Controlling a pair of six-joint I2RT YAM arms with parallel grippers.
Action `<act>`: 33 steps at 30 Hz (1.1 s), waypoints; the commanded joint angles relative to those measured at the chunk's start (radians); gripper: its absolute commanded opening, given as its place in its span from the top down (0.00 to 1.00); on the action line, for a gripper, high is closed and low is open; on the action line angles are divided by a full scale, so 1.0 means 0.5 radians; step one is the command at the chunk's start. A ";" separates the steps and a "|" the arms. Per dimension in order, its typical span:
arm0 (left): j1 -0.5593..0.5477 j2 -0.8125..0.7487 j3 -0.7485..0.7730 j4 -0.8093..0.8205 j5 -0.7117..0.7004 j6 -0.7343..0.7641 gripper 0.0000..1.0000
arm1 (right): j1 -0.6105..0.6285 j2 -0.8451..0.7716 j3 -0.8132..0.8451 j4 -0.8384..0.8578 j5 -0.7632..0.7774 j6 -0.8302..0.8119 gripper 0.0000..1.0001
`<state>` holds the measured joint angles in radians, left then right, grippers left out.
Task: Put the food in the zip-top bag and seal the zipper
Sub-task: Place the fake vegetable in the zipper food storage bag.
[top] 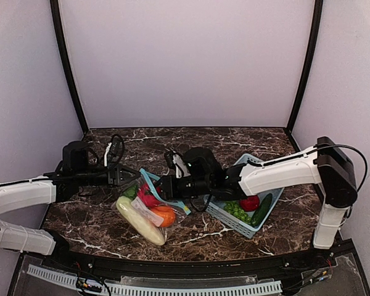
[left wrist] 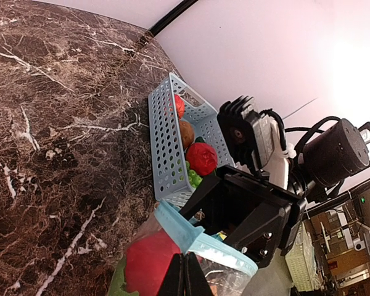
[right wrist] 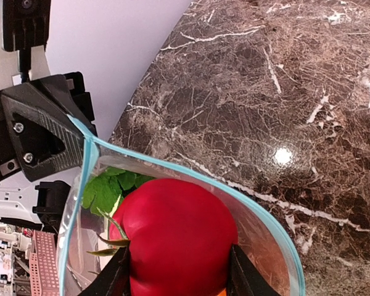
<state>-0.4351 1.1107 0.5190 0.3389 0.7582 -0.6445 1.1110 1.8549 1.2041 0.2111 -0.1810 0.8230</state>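
The zip-top bag [top: 149, 213] lies at the table's front left, with its mouth lifted. Inside it are a cream-white squash [top: 138, 220], an orange [top: 166, 214], a green piece [top: 130, 192] and red pieces [top: 146, 198]. My left gripper [top: 124, 177] is shut on the light blue zipper [left wrist: 191, 237], its fingertips [left wrist: 186, 271] pinched together on the strip. My right gripper [top: 164, 187] reaches into the bag's mouth. It is shut on a red round piece [right wrist: 179, 237], which sits inside the blue mouth strip [right wrist: 246, 198] next to a green leafy piece [right wrist: 108, 188].
A light blue lattice basket [top: 235, 223] stands right of the bag. It holds green pieces [top: 236, 210], a red piece [top: 250, 203] and a dark green cucumber [top: 262, 209]. In the left wrist view the basket [left wrist: 163, 145] is behind the right gripper's black body [left wrist: 253, 209].
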 commanded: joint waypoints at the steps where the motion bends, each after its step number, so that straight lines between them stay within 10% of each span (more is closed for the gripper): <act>1: -0.004 -0.057 0.010 0.007 -0.035 -0.007 0.99 | 0.021 -0.063 0.009 -0.217 0.103 -0.094 0.96; 21: -0.004 -0.042 0.006 -0.018 0.032 0.004 0.99 | 0.039 0.118 0.236 -0.059 -0.071 -0.059 0.90; 33: -0.004 -0.068 -0.007 -0.017 -0.009 0.001 0.99 | 0.048 0.002 0.227 -0.296 0.144 -0.203 0.59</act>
<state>-0.4358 1.1019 0.5190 0.3199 0.7433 -0.6437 1.1271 1.9064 1.3029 0.1230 -0.1680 0.7696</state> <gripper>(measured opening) 0.008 0.444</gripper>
